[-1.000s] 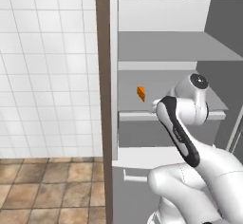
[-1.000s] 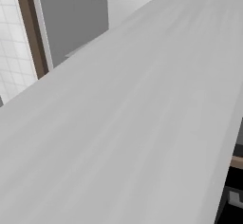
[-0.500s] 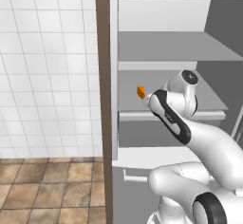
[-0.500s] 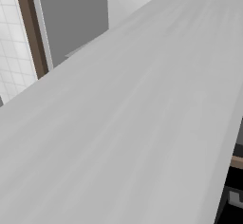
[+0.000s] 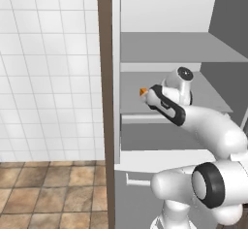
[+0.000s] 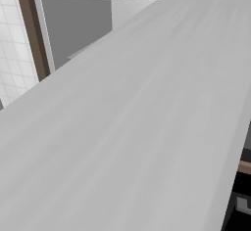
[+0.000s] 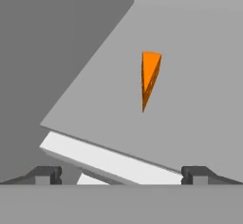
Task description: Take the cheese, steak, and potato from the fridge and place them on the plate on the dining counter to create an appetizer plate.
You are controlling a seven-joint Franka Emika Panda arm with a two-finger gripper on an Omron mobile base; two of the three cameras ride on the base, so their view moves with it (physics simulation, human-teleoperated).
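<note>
Jaws standing fully apart, holding nothing; gripper (image 7: 121, 175) sitting at bottom edge of hand view. We are facing cheese (image 7: 150, 77), upper centre of that frame, lying alone on pale fridge shelf (image 7: 199, 118), well clear of fingertips (image 7: 46, 174). In left base view, cheese (image 5: 143, 91) is peeking out at frame centre beside arm. We are judging wedge light, firm, slightly slick; best taking hold across flat sides near thick end.
</note>
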